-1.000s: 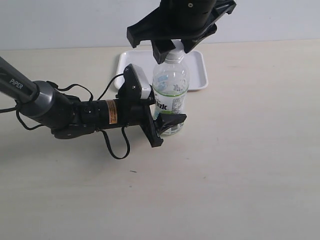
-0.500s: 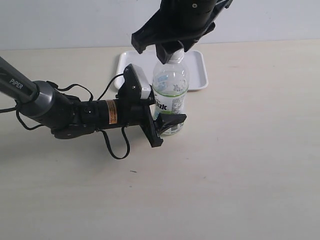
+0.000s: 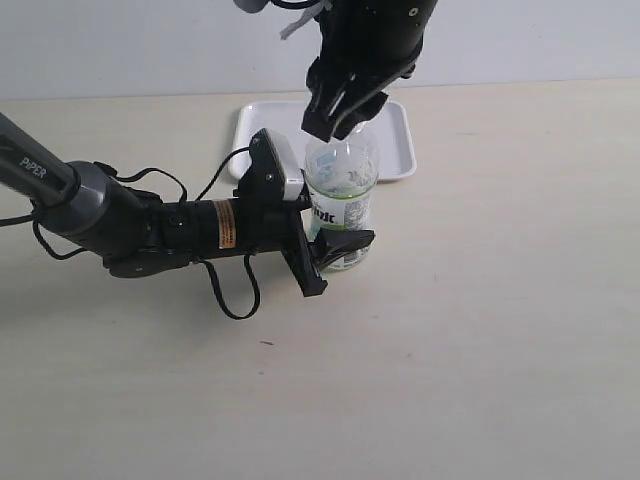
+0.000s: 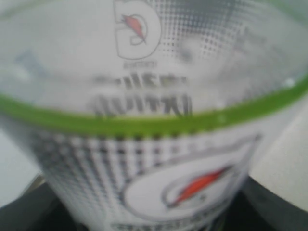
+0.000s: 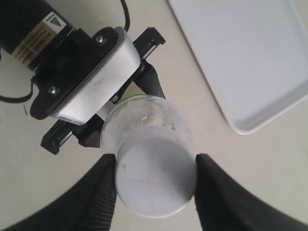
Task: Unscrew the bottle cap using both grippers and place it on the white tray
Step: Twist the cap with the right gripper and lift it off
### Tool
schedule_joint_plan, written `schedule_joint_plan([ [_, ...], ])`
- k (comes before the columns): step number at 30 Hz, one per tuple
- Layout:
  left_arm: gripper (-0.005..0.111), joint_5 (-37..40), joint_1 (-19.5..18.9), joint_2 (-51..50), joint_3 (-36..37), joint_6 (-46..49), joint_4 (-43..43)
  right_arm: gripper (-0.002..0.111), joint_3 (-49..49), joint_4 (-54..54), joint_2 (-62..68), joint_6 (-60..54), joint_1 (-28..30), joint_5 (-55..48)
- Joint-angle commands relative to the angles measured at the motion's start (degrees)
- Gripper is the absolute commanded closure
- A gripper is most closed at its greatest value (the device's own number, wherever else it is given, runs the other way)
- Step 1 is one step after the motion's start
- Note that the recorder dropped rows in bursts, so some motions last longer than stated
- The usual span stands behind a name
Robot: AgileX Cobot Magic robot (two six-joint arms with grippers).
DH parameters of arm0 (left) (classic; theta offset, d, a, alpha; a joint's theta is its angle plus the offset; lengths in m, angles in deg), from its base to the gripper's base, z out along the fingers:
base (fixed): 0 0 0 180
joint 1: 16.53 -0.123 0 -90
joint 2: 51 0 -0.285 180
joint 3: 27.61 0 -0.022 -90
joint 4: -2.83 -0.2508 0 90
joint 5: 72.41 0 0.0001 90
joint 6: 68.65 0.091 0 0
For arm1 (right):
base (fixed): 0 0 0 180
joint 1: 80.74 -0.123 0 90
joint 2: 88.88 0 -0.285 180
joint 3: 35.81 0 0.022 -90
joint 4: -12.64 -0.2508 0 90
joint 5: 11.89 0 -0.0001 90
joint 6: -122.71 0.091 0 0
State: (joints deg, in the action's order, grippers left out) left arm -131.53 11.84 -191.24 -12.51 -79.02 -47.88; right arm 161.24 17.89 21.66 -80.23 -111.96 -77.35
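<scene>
The clear bottle (image 3: 341, 190) stands upright on the table in front of the white tray (image 3: 398, 152). My left gripper (image 3: 335, 228) comes in from the left, lying sideways, and is shut on the bottle's lower body; its grey-white camera block (image 5: 91, 82) sits right beside the bottle. The left wrist view is filled by the blurred label of the bottle (image 4: 154, 144). My right gripper (image 3: 338, 122) hangs from above, over the bottle's top. In the right wrist view the white bottle cap (image 5: 155, 168) sits between the ribbed fingers (image 5: 107, 192), which touch it on both sides.
The white tray (image 5: 240, 57) holds nothing and lies just behind the bottle. A black cable (image 3: 228, 290) loops on the table beside the left arm. Bare beige table spreads to the right and towards the front edge.
The right gripper has turned about the bottle's top, swinging from a wide crosswise stance to a narrow one, and has closed in on the cap. The left arm and bottle stayed put.
</scene>
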Motion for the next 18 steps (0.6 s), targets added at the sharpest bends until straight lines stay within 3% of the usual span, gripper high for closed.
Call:
schedule_joint_plan([
  [1,0.107,0.49,0.21,0.51,0.09,-0.61,-0.55,0.108,-0.1,0.77,0.05,-11.64,-0.11,-4.29],
  [18,0.107,0.49,0.21,0.51,0.09,-0.61,-0.55,0.108,-0.1,1.23,0.05,-50.02,-0.11,-1.23],
])
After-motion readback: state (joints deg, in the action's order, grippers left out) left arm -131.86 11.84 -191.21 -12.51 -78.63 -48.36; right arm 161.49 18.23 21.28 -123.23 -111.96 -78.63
